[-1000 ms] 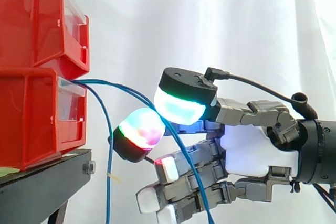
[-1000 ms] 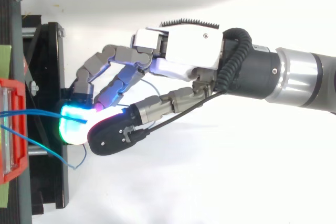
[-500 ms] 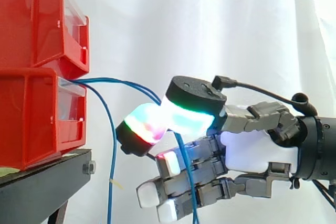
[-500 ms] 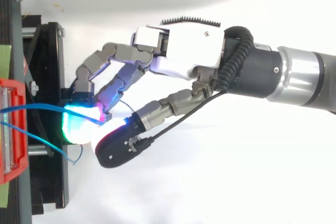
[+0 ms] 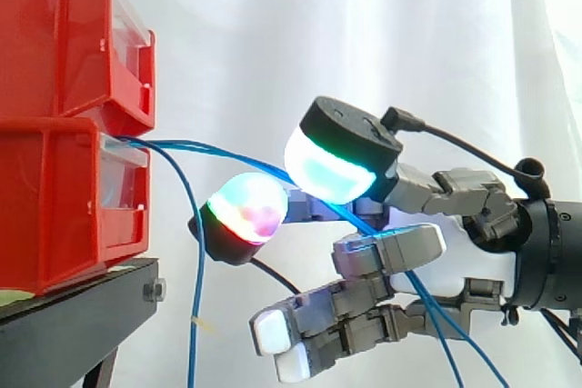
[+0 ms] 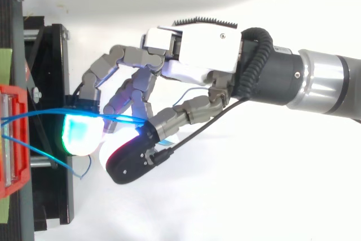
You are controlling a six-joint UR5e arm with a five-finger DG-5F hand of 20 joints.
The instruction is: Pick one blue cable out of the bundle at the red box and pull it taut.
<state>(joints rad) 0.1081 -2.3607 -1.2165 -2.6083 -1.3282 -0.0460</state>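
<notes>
1. Blue cable (image 5: 182, 144) pinching: closing curled fingers (image 5: 391, 250) and thumb pad on two strands together, probably separating them from the bundle.
2. Holding the hand (image 6: 203, 49) near the red box (image 5: 55, 197), likely shortening the run before pulling.
3. Running lengthwise almost level from box to hand, sagging slightly, then trailing down rightward.
4. Leaving a loose strand (image 5: 194, 297) hanging beside the black stand (image 5: 82, 302).
</notes>
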